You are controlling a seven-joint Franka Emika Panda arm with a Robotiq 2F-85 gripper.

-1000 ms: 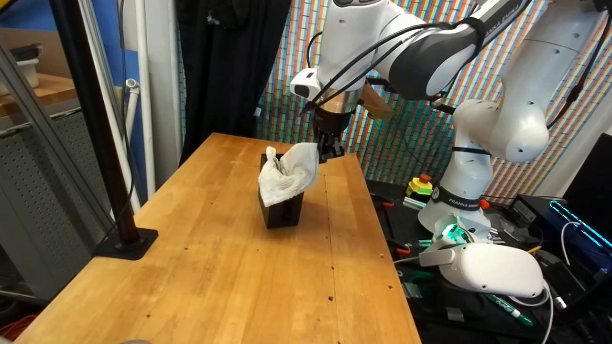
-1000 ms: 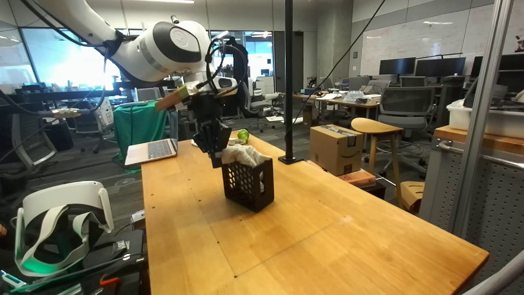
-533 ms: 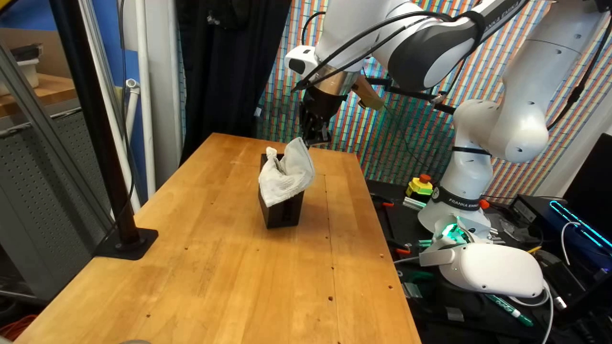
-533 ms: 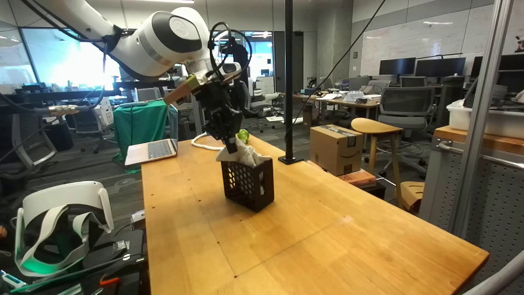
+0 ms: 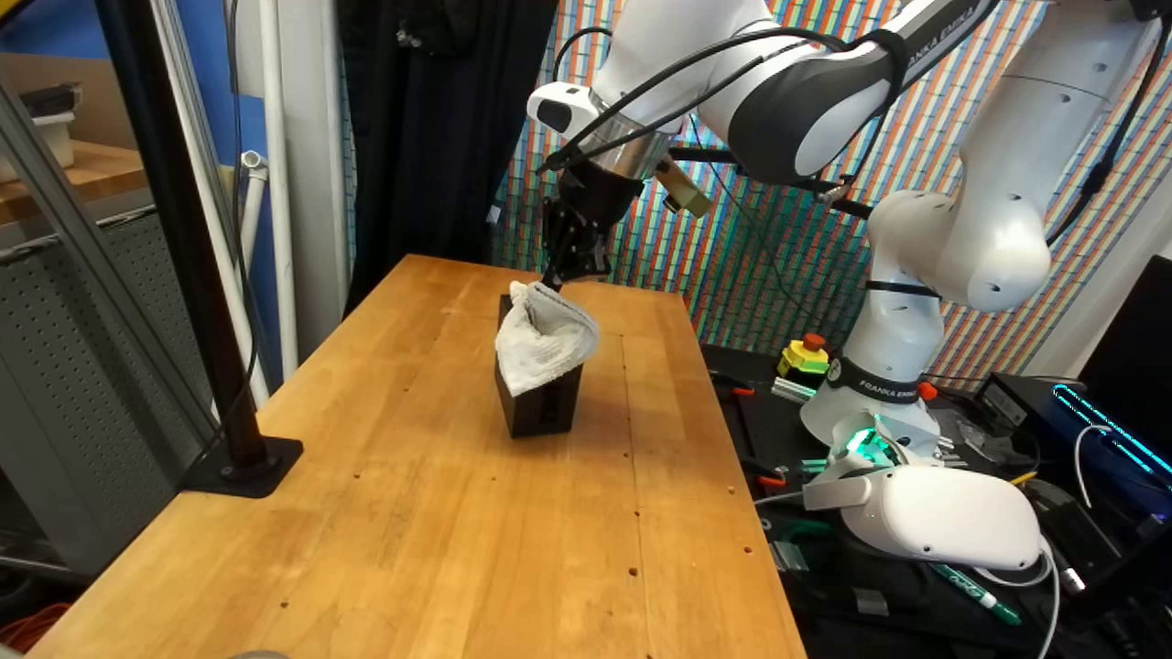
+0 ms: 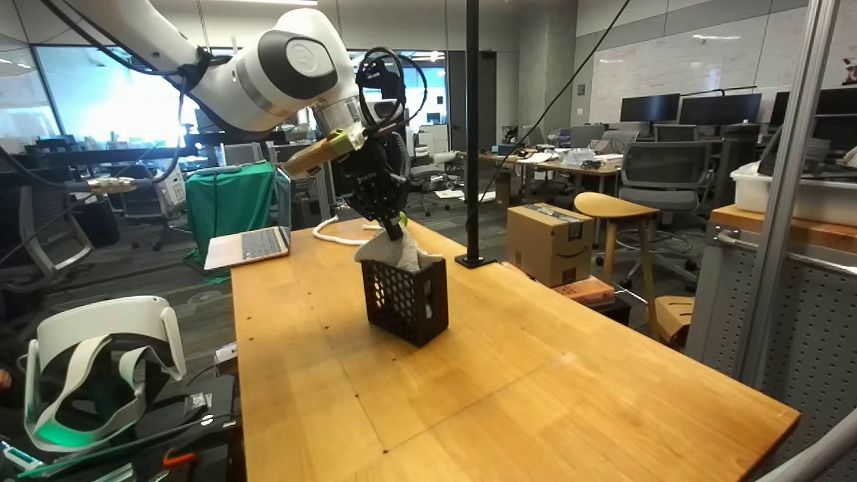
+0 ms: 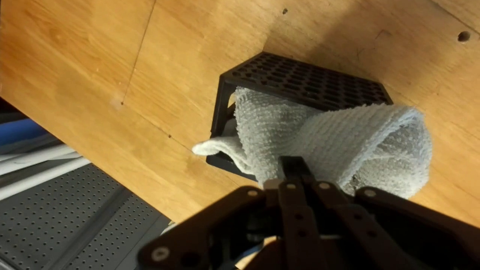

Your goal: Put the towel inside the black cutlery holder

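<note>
White nubbly ribbed towel (image 7: 326, 131) bunched in the mouth of a black box-shaped cutlery holder (image 7: 311, 80) with a honeycomb-pierced long wall; cloth partly inside, partly out; in the wrist view a thin tongue of it pokes over the rim at one end, and a broad curled fold overhangs the opposite end; holder upright on a honey-coloured wooden table (image 5: 439, 513) dotted with small dark holes;

black two-fingered gripper (image 7: 294, 168) slanting down above the holder, fingers drawn together, tip touching the towel; cannot tell whether a pinch of cloth is caught between them, the contact being partly hidden; white-and-grey jointed robot arm (image 6: 217, 84) leaning in above, tilted at the wrist;

tall black pole (image 6: 473, 134) on a square plate at the table's edge, seen in both exterior views; in an exterior view, thick white cord (image 6: 331, 235) lying on the wood beyond the holder, pale laptop (image 6: 248, 249) with dark keys and raised lid by the table's edge, brown cardboard box (image 6: 546, 248) beyond the pole; off the table, white headset (image 5: 952, 517) and small yellow box (image 5: 798, 358) with a red button near the arm's base
</note>
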